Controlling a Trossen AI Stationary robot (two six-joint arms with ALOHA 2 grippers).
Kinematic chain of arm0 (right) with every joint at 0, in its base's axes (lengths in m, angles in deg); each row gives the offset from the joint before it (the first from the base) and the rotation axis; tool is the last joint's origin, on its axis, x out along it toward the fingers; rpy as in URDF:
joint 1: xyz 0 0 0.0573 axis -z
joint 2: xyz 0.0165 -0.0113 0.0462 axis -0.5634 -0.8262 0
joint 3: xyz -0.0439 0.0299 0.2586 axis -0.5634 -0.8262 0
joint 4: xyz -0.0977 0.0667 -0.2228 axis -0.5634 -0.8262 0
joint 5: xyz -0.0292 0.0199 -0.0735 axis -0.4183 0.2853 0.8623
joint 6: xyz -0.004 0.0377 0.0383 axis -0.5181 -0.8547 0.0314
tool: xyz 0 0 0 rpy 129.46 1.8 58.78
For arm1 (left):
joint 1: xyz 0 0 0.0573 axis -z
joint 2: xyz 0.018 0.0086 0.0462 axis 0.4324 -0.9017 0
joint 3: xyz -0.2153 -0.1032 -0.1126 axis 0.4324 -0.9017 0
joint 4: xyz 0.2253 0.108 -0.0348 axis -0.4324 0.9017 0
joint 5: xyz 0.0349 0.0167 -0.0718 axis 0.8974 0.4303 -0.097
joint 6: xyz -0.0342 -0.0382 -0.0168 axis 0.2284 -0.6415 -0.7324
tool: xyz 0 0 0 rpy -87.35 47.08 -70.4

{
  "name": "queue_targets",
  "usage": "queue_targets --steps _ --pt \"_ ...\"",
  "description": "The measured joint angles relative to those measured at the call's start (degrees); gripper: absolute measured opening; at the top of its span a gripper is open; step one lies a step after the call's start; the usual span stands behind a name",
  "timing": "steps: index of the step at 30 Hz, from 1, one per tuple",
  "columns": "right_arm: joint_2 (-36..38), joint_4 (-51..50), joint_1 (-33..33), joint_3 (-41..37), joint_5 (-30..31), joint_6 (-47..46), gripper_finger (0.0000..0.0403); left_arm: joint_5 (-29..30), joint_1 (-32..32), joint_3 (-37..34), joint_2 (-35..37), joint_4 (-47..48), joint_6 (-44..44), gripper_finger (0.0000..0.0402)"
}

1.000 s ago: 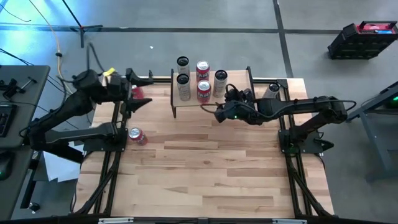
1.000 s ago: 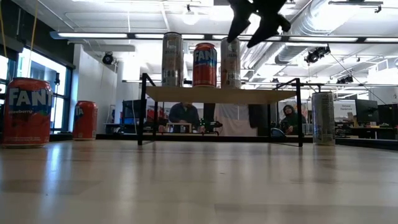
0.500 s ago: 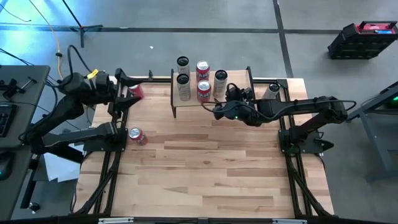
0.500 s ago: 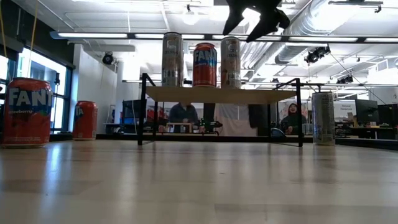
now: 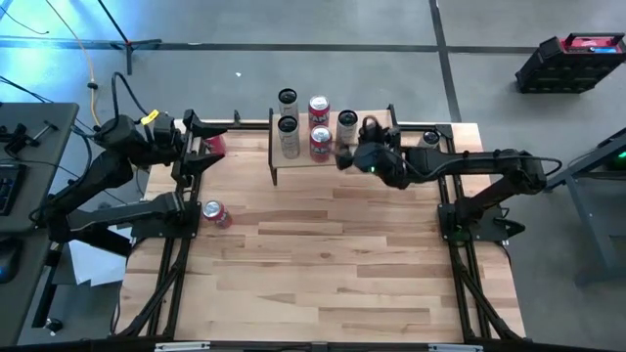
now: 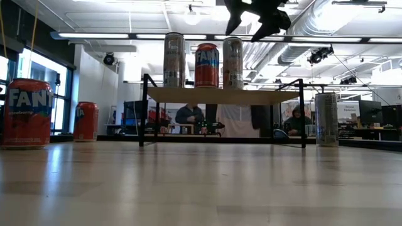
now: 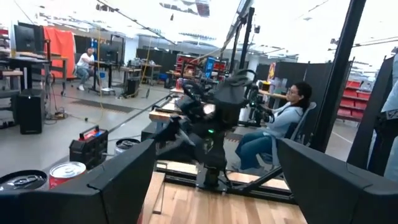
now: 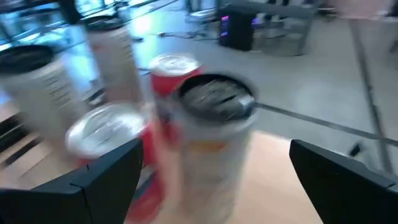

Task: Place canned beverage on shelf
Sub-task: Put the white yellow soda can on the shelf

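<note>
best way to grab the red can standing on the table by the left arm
The red can stands upright, apart from the other cans. Come straight down with the left hand, open, and close the fingers across its round body at mid-height, not its ends.

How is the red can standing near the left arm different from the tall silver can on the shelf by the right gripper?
The red can stands upright on the table; the silver can stands upright on the shelf. The red can is short, the silver one taller and slimmer. The red can sits alone; the silver can has other cans beside it. Neither is held.
</note>
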Motion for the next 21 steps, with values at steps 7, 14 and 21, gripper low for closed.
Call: queue_targets --steps 7,14,21 --pt "-0.91 1.19 3.63 0.00 -1.95 0.40 0.0389 2.89 0.13 0.00 -0.02 0.21 -3.53 0.0328" --pt "-1.41 6.09 6.52 0.00 -5.71 3.06 0.0389 3.15 0.11 0.00 -0.02 -0.81 -2.47 0.0328" --pt "-2.92 7.71 9.63 -0.02 -8.61 3.29 0.0389 2.98 0.12 0.00 -0.02 -1.15 -2.47 0.0328"
